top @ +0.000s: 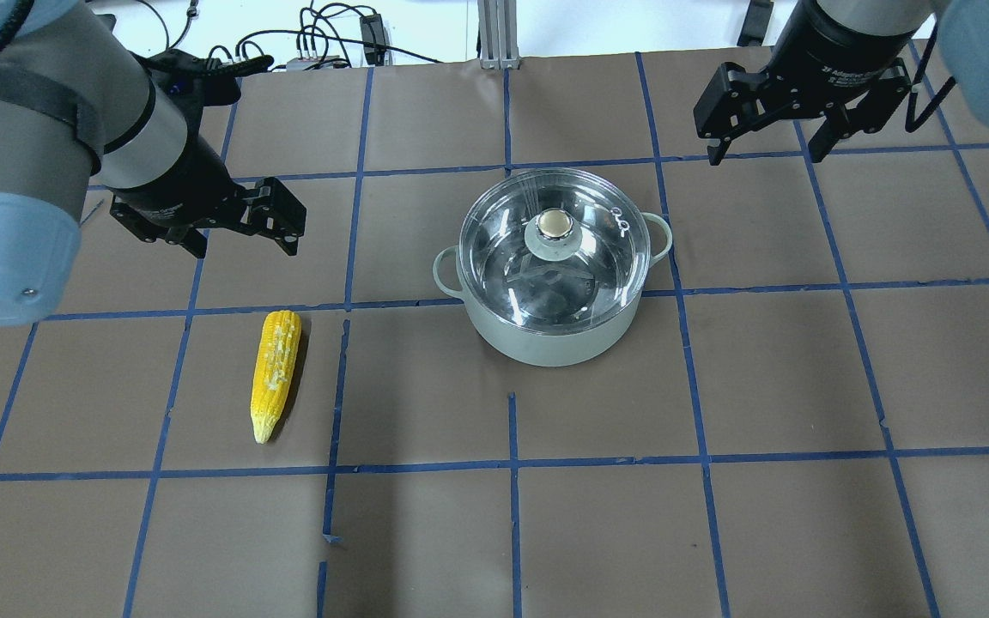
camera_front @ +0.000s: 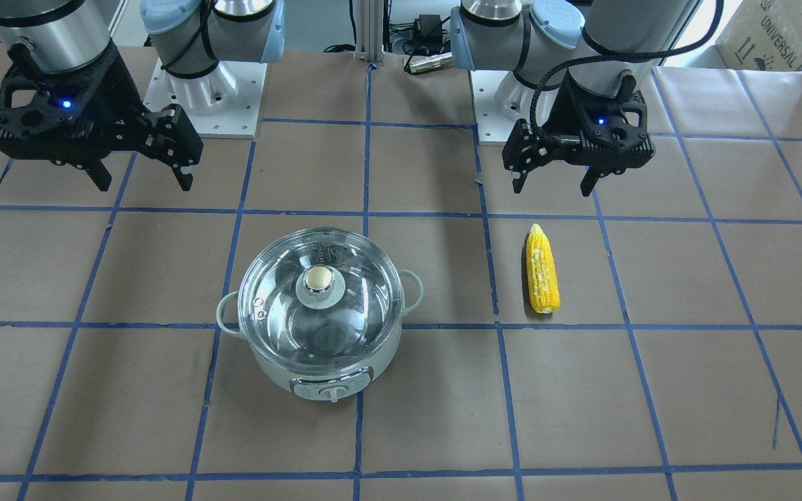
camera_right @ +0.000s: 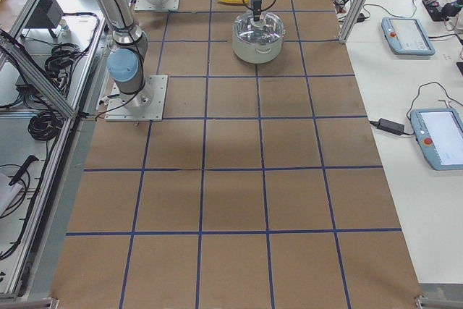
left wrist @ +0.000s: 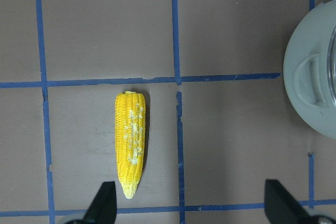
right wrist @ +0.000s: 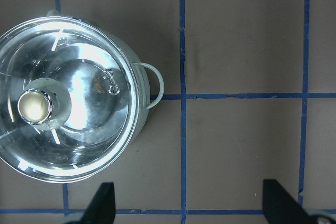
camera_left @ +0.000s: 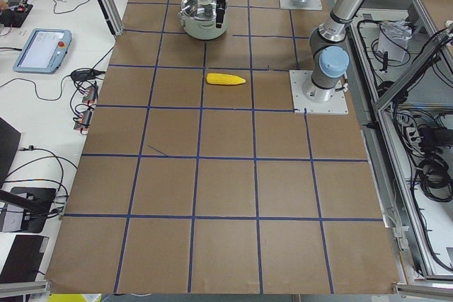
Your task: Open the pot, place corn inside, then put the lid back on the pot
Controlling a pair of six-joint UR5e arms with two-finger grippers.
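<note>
The pale mint pot (camera_front: 321,379) stands mid-table with its glass lid (camera_front: 276,306) on and the gold-tan knob (camera_front: 318,279) upright; it also shows in the overhead view (top: 546,339). The yellow corn (camera_front: 541,268) lies flat on the paper, apart from the pot, and shows in the overhead view (top: 276,371) and the left wrist view (left wrist: 130,148). My left gripper (camera_front: 554,184) hangs open and empty above the table just behind the corn. My right gripper (camera_front: 143,182) hangs open and empty, behind and to the side of the pot; its camera shows the lid (right wrist: 68,98).
Brown paper with a blue tape grid (top: 512,429) covers the table. The two arm bases (camera_front: 206,90) stand on white plates at the robot's edge. A cardboard box (camera_front: 784,31) sits off one corner. Side benches hold tablets (camera_right: 409,34) and cables.
</note>
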